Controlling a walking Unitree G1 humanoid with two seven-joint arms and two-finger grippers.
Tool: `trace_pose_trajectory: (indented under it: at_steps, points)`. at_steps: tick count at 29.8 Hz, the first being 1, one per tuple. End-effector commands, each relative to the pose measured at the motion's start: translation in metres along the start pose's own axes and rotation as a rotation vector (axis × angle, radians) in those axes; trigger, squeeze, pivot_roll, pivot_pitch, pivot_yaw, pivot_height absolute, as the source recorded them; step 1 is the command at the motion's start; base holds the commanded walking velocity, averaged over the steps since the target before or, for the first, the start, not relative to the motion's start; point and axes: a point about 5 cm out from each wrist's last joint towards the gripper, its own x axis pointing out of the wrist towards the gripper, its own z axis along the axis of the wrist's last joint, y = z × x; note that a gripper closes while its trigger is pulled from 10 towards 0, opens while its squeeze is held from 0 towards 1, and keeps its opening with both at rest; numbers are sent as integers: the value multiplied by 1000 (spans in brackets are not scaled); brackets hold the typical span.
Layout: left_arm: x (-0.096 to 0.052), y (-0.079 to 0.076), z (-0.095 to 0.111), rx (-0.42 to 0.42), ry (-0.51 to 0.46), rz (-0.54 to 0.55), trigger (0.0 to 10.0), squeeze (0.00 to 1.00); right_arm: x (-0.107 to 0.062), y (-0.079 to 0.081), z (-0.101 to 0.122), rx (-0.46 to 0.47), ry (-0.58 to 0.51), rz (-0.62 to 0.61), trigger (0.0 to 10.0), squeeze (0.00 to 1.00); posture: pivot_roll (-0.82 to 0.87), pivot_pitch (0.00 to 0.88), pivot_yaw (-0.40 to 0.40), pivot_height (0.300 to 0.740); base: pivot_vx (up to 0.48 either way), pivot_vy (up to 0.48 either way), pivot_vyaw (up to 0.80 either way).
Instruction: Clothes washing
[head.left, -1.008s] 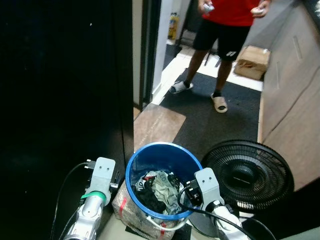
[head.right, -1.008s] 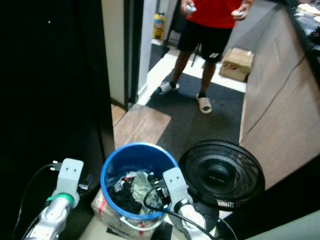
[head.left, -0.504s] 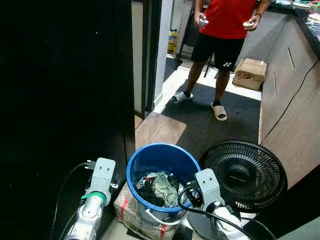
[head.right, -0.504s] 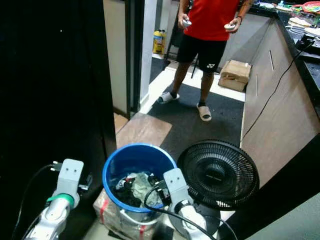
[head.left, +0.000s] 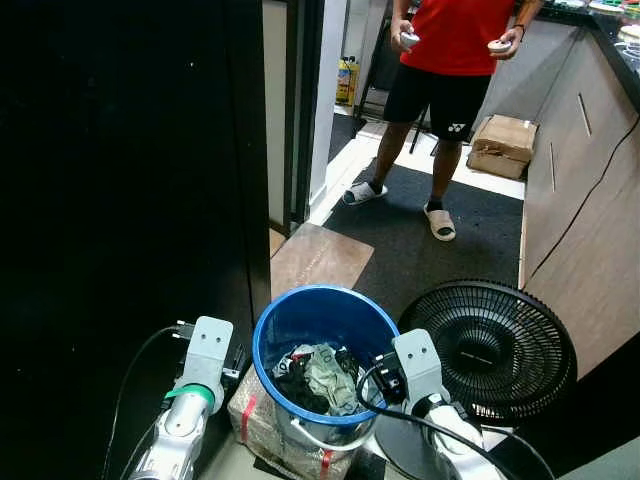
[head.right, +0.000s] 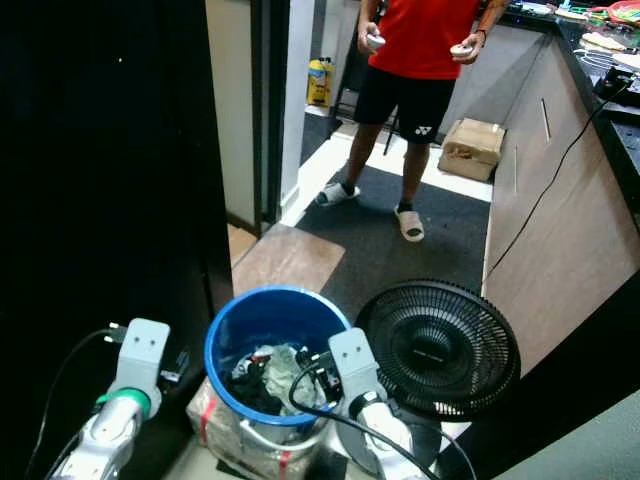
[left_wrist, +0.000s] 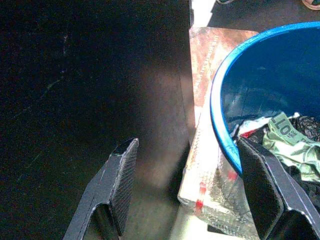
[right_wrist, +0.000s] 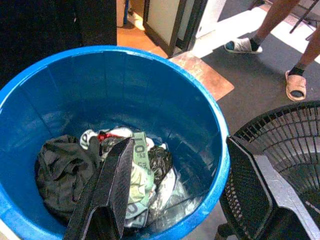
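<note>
A blue bucket (head.left: 300, 300) stands on a wrapped package just in front of me, holding a heap of clothes (head.left: 318, 372): a pale green printed piece (right_wrist: 137, 167) and a dark garment (right_wrist: 62, 167). My left gripper (left_wrist: 186, 150) hangs open outside the bucket's left wall (left_wrist: 220, 115), nothing between its fingers. My right gripper (right_wrist: 180, 145) is open over the bucket's right rim, one finger (right_wrist: 112, 185) above the clothes, the other (right_wrist: 250, 185) outside the rim by the fan. Both silver wrists, the left arm (head.left: 200, 370) and the right arm (head.left: 415, 375), flank the bucket.
A black floor fan (head.left: 490, 345) stands against the bucket's right side. A taped, wrapped package (head.left: 262, 425) lies under the bucket. A dark panel (head.left: 120, 200) fills the left. A person (head.left: 450, 60) stands beyond the brown mat (head.left: 320, 258), near a cardboard box (head.left: 503, 145) and the counter wall (head.left: 590, 200).
The camera has tilted up since a second ago, so more of the person shows. Both grippers stay beside the bucket; the right wrist has shifted only slightly.
</note>
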Motion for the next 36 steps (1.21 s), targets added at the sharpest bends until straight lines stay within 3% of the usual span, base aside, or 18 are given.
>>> trace_pose_trajectory:
  at_steps: [1,36]
  points:
    - [-1,-2,-4,-8,21,-6,10000,0,-1,-1,-2,15,4,-16,10000,0,78,14,-2,730,0,0,0]
    - [-1,-3,-4,-10,24,-6,10000,0,-2,1,-3,24,11,-8,10000,0,77,26,0,615,0,0,0]
